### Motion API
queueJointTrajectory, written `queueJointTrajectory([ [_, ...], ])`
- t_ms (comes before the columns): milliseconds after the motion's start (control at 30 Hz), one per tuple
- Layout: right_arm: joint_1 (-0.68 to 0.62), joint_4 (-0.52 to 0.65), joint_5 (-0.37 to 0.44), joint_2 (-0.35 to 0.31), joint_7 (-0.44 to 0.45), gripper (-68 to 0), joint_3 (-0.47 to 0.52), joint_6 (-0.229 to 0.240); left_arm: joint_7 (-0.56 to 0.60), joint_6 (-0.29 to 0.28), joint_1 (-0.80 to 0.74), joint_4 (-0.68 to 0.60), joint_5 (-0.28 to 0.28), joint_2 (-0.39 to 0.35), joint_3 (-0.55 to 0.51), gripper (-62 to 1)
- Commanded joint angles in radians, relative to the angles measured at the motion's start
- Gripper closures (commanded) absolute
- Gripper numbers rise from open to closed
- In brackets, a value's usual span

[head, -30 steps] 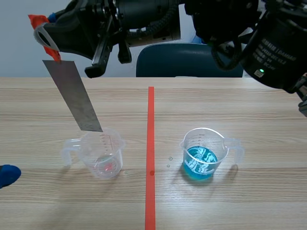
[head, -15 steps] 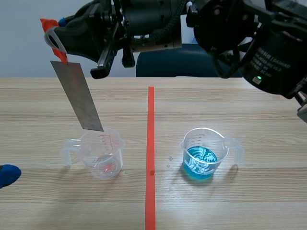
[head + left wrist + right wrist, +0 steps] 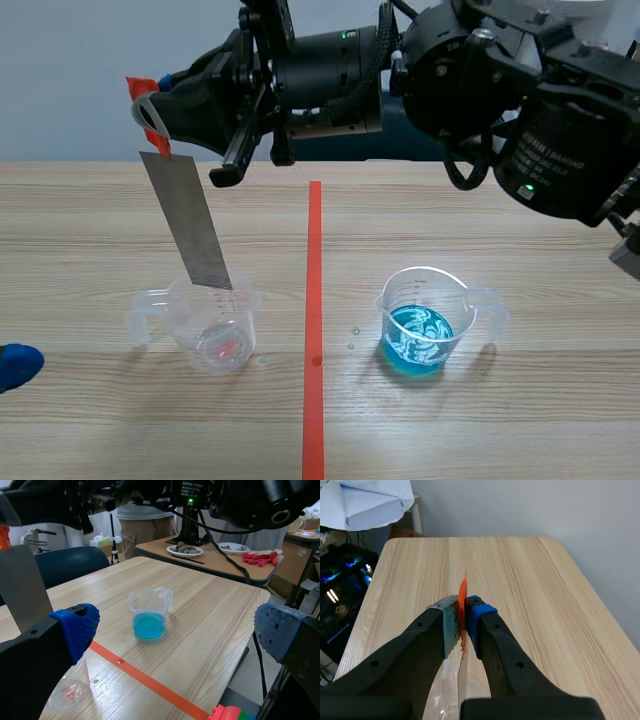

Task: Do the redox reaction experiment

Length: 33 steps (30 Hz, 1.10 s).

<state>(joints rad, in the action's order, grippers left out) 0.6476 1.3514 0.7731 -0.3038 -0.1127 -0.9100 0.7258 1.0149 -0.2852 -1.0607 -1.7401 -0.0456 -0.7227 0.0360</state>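
Dull brushed finish on flat grey metal strip [image 3: 190,222]. Clear plastic measuring cup [image 3: 212,322] and clear plastic cup of blue liquid [image 3: 425,320]: smooth, glossy. Pale wood-grain table [image 3: 450,240]: matt.

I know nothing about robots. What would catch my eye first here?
Most striking is the long grey metal strip, hanging tilted from the right arm's hand, which pinches it at its orange-red tagged top. Its lower end sits at the rim of a clear cup left of the red tape line. Right of the line stands a second cup holding bright blue liquid.
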Motion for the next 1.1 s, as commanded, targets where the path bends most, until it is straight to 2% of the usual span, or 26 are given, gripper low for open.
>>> queueJointTrajectory([
  [0,0.012,-0.005,0.014,0.018,0.029,-0.8,0.009,0.001,0.013,-0.001,-0.005,-0.021,-0.01,0.005,0.003,-62.3],
  [433,0.011,-0.075,-0.058,0.032,0.12,-0.8,-0.06,0.001,0.013,-0.001,-0.005,-0.021,-0.01,0.005,0.003,-62.3],
  [867,-0.003,-0.153,-0.198,0.033,0.304,-0.8,-0.113,0.0,0.013,-0.001,-0.005,-0.021,-0.01,0.005,0.003,-62.3],
  [1067,-0.04,-0.166,-0.28,0.032,0.358,-0.8,-0.114,0.001,0.013,-0.001,-0.005,-0.021,-0.01,0.005,0.003,-62.3],
])
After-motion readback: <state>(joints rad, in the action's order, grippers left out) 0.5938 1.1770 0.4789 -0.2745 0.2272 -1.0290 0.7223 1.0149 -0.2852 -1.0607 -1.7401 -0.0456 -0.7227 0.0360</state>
